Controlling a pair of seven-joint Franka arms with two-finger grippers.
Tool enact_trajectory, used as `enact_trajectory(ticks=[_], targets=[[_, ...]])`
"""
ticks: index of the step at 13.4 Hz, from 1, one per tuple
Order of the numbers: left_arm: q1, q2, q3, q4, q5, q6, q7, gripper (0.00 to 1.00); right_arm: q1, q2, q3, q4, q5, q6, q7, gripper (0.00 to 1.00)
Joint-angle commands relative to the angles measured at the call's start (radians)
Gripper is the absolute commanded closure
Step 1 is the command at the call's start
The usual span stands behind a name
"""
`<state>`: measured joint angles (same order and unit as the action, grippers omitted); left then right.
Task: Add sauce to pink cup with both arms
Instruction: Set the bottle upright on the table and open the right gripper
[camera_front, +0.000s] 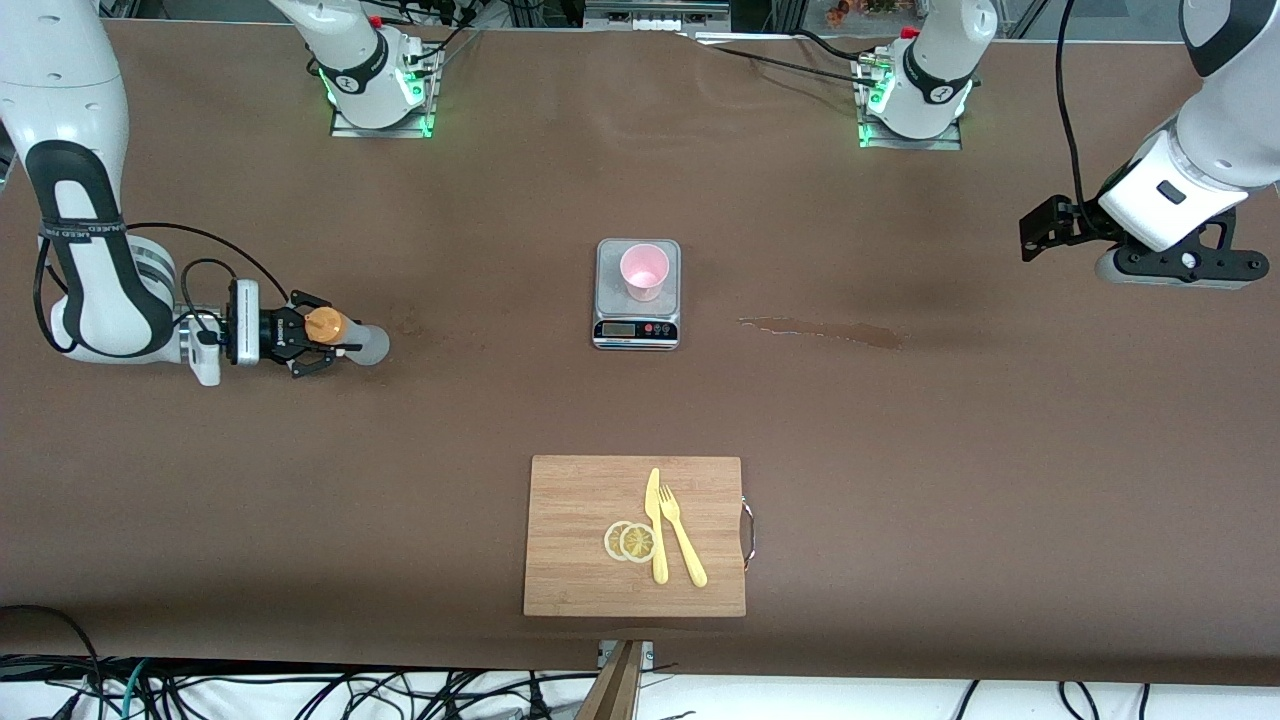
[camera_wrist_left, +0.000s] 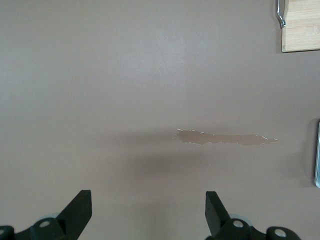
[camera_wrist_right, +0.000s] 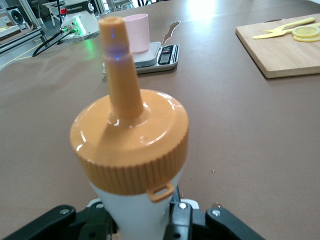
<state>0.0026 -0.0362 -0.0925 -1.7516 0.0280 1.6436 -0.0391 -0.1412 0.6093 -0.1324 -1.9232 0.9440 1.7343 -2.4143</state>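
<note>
My right gripper (camera_front: 318, 342), at the left edge of the front view, has its fingers clamped on the sauce (camera_front: 345, 337) just below the orange cap; in the right wrist view the sauce (camera_wrist_right: 131, 155) fills the centre, nozzle aimed toward the pink cup (camera_wrist_right: 136, 32). My left gripper (camera_front: 1040, 232), upper right of the front view, hangs with its fingers apart over the bare table (camera_front: 900, 430), near the spill streak (camera_front: 822, 331); it waits. The pink cup (camera_front: 643, 271) stands on the scale (camera_front: 638, 295) at frame centre. Step in hand, as I judge it: the bottle is gripped, back on the table and about to be let go. The next move calls for opening the right gripper and backing away, leaving the bottle standing. The cutting board (camera_front: 635, 535), lower centre, carries lemon slices (camera_front: 631, 541), a knife (camera_front: 655, 525) and a fork (camera_front: 682, 535); nothing lies between bottle and cup.
</note>
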Motion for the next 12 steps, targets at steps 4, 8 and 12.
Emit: enact_trajectory(ticks=[4, 8, 12], targets=[[0.004, -0.013, -0.004, 0.006, 0.001, -0.018, 0.004, 0.0, -0.014, 0.001, -0.001, 0.001, 0.021, 0.007, -0.006, 0.0], [0.005, -0.013, -0.004, 0.007, 0.001, -0.018, 0.004, 0.0, -0.023, -0.034, -0.016, 0.003, 0.006, 0.001, 0.012, 0.0], [0.005, -0.013, -0.003, 0.006, 0.001, -0.019, 0.005, 0.0, -0.024, -0.091, -0.049, 0.003, -0.088, -0.004, 0.014, 0.0]])
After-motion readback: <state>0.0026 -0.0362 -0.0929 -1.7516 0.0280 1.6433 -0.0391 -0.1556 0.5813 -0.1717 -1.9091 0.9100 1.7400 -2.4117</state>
